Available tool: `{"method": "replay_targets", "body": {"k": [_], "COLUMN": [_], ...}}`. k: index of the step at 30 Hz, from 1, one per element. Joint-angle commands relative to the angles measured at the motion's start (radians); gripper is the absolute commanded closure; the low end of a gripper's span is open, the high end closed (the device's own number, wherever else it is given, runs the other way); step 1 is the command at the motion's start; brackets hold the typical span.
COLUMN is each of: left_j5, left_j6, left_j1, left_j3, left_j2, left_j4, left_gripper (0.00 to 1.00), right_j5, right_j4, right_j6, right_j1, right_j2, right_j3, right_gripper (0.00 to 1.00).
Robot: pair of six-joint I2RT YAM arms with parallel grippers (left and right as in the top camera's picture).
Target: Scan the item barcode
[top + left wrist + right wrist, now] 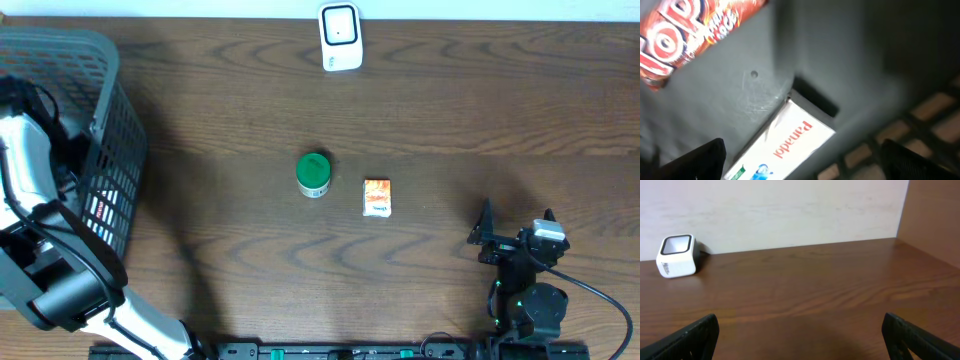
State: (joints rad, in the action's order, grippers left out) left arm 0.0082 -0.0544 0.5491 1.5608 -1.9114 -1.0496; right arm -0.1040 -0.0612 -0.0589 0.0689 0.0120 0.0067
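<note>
A dark wooden surface (450,110) fills the overhead view. A grey mesh basket (110,130) stands at the left edge of the frame, and the left arm reaches down into it.

In the left wrist view, the left hand (810,165) hangs inside the basket with its fingers spread wide and holding nothing. Just below it, in the lower centre of the frame, a white box (785,145) lies flat on the basket floor. It has red lettering reading "Panadol" and a patch of blue and green at one end. A red packet (685,35) lies in the upper left, apart from the box.

The box is probably the item to scan. It looks like thin card, so light and fairly stiff but easy to crush, with smooth faces that may slip. A grip across its two long edges near the middle seems best. No barcode shows on the upper face.

The white scanner (340,37) sits at the top centre of the overhead view. A green-lidded jar (314,174) and a small orange packet (377,197) lie mid-surface.

The right hand (800,335), at lower right, is wide open and empty.
</note>
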Motion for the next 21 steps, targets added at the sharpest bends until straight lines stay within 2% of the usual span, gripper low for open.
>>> {"method": "replay_targets", "body": {"k": [1,14,21], "left_j5": [-0.002,-0.008,-0.129], "left_j6": [0.021,0.022,0.021], "left_j1": [-0.005,-0.005,-0.004], "left_j3": [-0.070,-0.159,-0.198], "left_j2": [-0.002,-0.002,-0.004], "left_j4": [0.015,0.113,0.127], "left_gripper": [0.02,0.02,0.02], "right_j5": [0.002,0.001,0.001], "right_j4": [-0.003,-0.003,-0.003], "right_j6": [0.011,0.011,0.011], "right_j1": [-0.012,-0.012,-0.012], "right_j2": [-0.005,-0.005,-0.005], "right_j3": [-0.001,-0.001,-0.001], "right_gripper": [0.01,0.01,0.01]}}
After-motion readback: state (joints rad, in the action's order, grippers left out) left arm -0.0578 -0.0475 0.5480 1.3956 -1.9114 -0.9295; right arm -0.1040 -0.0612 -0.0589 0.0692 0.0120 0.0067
